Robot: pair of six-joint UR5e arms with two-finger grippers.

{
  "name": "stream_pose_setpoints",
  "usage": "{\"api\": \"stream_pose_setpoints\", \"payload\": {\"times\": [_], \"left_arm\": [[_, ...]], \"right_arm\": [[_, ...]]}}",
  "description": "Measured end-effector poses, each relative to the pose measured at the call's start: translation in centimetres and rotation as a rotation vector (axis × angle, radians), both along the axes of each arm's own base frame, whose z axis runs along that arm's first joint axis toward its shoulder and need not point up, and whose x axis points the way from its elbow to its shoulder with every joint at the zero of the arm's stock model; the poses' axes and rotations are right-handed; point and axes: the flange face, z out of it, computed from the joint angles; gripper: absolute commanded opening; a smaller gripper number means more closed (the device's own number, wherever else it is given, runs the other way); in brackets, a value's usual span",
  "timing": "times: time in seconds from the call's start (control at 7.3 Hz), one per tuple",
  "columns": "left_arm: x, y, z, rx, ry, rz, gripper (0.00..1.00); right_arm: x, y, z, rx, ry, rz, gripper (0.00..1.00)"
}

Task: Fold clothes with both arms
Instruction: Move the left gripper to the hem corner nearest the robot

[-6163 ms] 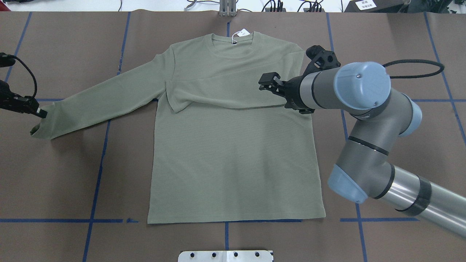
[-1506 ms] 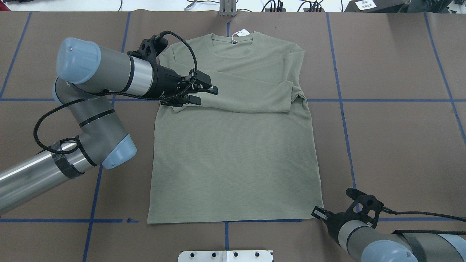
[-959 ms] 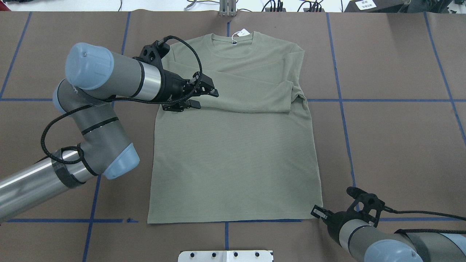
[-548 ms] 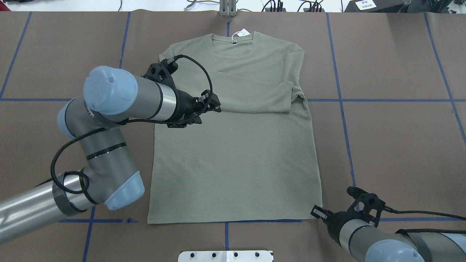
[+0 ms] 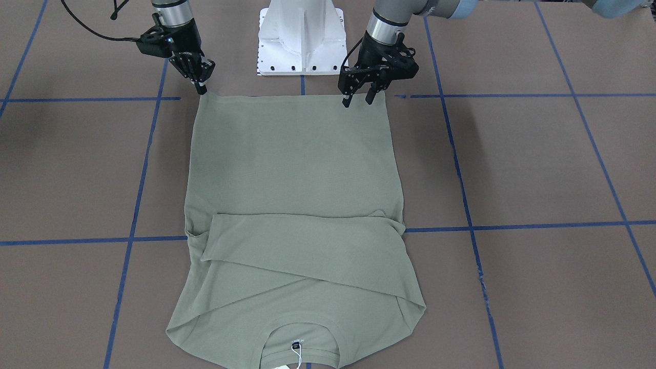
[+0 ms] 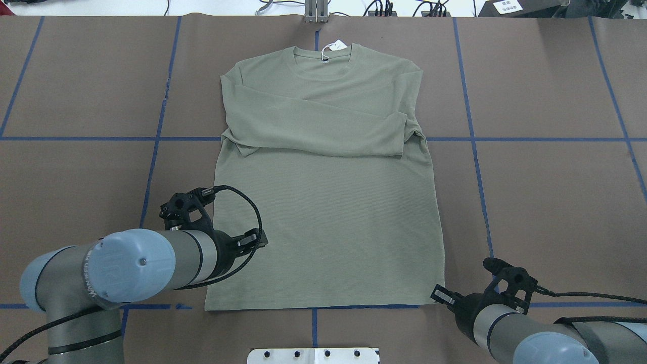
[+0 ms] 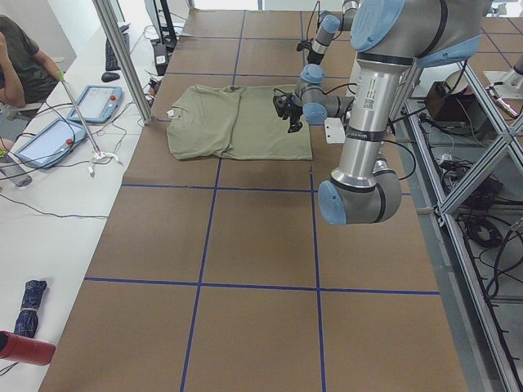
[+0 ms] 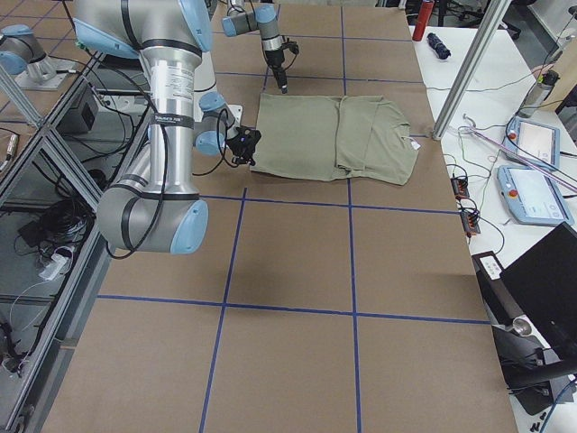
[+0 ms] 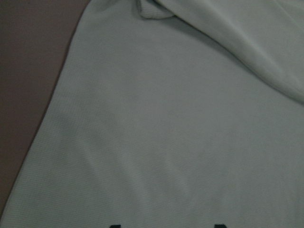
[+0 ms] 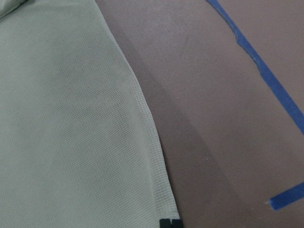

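We find one marking that is partly legible: pale lettering on the grey joint of the left arm [image 6: 93, 275], which appears to read "UNIVERSAL". The hang tag [image 6: 337, 46] at the neckline of the shirt [image 6: 328, 212] carries marks too small to read. A white label [image 6: 508, 6] beyond the far edge of the surface [image 6: 556, 202] bears print we cannot make out.

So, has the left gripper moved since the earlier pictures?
Yes: the left gripper went from the shirt's folded sleeves down the view toward the near blue tape line.
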Motion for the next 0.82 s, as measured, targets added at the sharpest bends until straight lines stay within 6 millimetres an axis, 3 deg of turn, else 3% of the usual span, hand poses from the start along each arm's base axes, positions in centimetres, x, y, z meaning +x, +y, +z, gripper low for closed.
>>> {"api": "stream_pose_setpoints", "payload": {"times": [0.27,0.82], "left_arm": [[0.6,1.8,2.4,-0.037,-0.05,-0.011,0.72],[0.7,3.3,6.2,-0.073,-0.177,0.006,0.67]], "right_arm": [[-0.1,0.0,-0.2,0.001,-0.004,0.0,0.0],[-0.1,0.0,-0.7,0.003,-0.015,0.002,0.0]]}}
